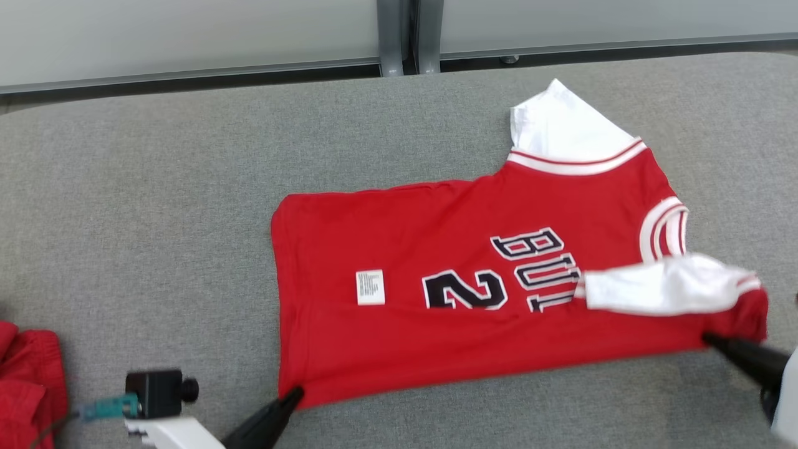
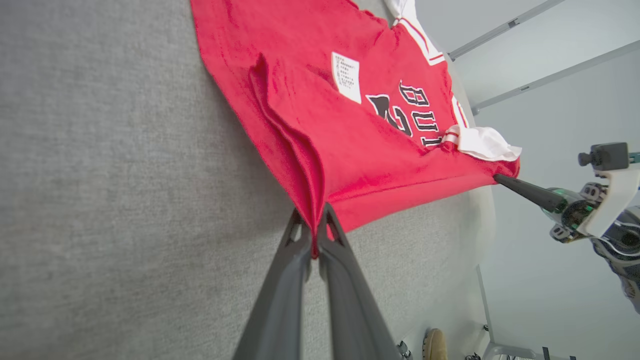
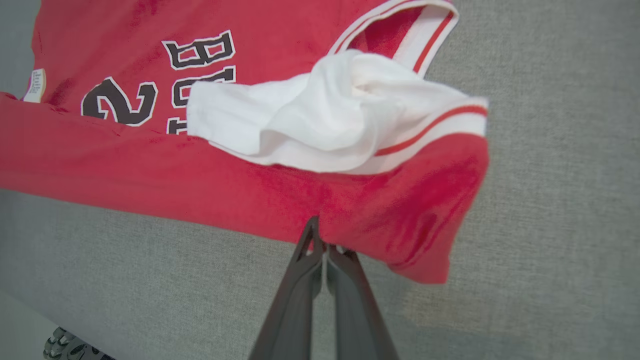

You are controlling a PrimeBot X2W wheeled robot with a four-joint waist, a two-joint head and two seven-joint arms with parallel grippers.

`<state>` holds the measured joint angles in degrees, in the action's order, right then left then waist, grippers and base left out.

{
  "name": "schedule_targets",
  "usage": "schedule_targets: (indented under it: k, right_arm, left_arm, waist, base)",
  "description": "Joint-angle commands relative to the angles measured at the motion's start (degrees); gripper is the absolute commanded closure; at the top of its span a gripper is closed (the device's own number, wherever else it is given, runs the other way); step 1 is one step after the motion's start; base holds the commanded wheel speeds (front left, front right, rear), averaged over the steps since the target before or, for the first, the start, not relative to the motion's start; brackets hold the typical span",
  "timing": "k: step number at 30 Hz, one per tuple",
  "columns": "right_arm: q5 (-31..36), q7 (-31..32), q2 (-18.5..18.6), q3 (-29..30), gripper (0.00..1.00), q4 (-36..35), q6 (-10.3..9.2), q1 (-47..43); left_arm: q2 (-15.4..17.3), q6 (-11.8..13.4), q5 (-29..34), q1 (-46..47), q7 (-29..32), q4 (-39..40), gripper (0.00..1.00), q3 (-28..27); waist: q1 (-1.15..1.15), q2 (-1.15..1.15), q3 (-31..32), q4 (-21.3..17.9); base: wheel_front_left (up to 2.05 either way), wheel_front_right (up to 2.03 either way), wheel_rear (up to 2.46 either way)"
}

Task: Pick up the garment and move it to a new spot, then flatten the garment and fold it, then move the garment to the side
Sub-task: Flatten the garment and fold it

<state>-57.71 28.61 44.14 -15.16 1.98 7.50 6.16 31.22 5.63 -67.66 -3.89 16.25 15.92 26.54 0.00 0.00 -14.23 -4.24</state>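
Centrally, we see the jersey (image 1: 474, 299) partly folded over, its near edge held up off the grey table (image 1: 156, 206), its red body spread from the middle toward the right of the head view, number and lettering facing up. At the lower edge of that view, the left gripper (image 1: 297, 393) is clamped on the jersey's lower-left hem corner; the left wrist view shows red fabric pinched between its fingers (image 2: 295, 260). The right gripper (image 1: 709, 338), at lower right, is likewise closed on the jersey's lower-right corner. One white sleeve (image 1: 661, 288) lies folded across the lettering, just above that grip, hiding part of it. The other sleeve (image 1: 561, 125) points to the upper right. A white label (image 1: 370, 287) sits beside the number. At far lower left, well apart from the jersey, lies a red cloth (image 1: 28, 380).
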Motion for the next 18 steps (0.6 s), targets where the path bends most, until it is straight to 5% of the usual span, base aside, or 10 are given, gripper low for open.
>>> schedule_targets:
  k: [1,5,6,7,8,18]
  right_arm:
    - [0.4,-0.6,-0.4,0.4,1.0,-0.1,-0.01,-1.2]
    - [2.7,-2.0,-3.3,1.0,1.0,0.9,-0.01,-5.9]
    - [3.6,-2.4,-3.7,1.1,0.73,1.3,-0.01,-6.6]
    - [4.5,-2.4,-4.0,0.9,0.15,1.5,-0.01,-7.3]
    - [5.2,-2.2,-4.1,1.1,0.0,1.6,-0.01,-7.9]
    - [10.1,-1.5,-0.7,11.2,0.0,-6.8,0.0,-2.7]
  left_arm:
    - [0.0,0.4,0.3,-0.8,-0.6,-0.5,1.0,0.0]
    - [-2.0,0.6,2.0,-3.6,-3.5,-2.8,1.0,1.5]
    - [-2.3,0.7,2.3,-3.9,-4.2,-3.3,0.92,1.6]
    - [-2.3,0.9,3.2,-4.1,-4.9,-3.8,0.52,1.7]
    - [-2.3,1.2,3.6,-4.4,-5.4,-4.1,0.0,1.8]
    - [3.4,7.0,13.2,0.2,-8.9,-0.1,0.0,-2.5]
  waist:
    - [0.0,0.0,-0.1,0.0]
    - [0.0,0.0,-0.3,0.1]
    - [0.0,0.0,-0.3,0.2]
    - [0.0,0.0,-0.3,0.3]
    - [0.0,0.0,-0.2,0.3]
    - [0.0,0.0,-3.2,0.8]
  base:
    - [0.0,0.0,0.0]
    - [0.0,0.0,0.0]
    - [0.0,0.0,0.0]
    - [0.0,0.0,0.0]
    - [0.0,0.0,0.0]
    - [0.0,0.0,0.0]
